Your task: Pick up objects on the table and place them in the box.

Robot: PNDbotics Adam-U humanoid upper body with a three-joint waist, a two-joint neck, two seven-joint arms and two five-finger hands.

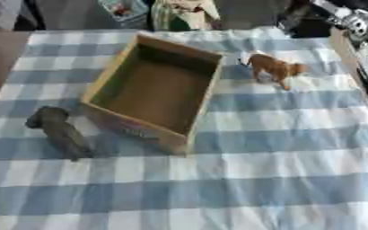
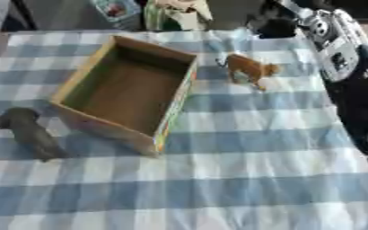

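Blue-and-white checked cloth covers the tabletop [image 1: 281, 148], on which three task items are set out. A cardboard box [image 1: 211, 85] — open-topped, shallow and apparently empty — lies at the centre, turned askew so that its long axis runs from about 1 o'clock to 7 o'clock. A brown toy animal [image 1: 272, 67] stands upright on its legs at roughly 2 o'clock from the box, near but apart from its right wall. A dark grey toy animal [image 1: 60, 130] rests at about 8 o'clock, just beside the box's near-left corner; whether it stands or lies on its side cannot be told.

Both figures sit outside the box, one on each flank, so the task appears to be at its start, with nothing yet placed. This layout probably lets either arm serve its own side: the brown figure for the right, the grey one for the left.

The right arm [image 2: 336, 40] — black with silver joints — enters at the upper right corner of the right eye view, at about 2 o'clock, and runs down the right edge. Its hand is not clearly shown, so the state of the fingers cannot be told. The left hand appears in neither view.

A judgement: the brown figure, nearest the right arm, is the likely first pick, and its upright stance offers the body for a grasp from above.
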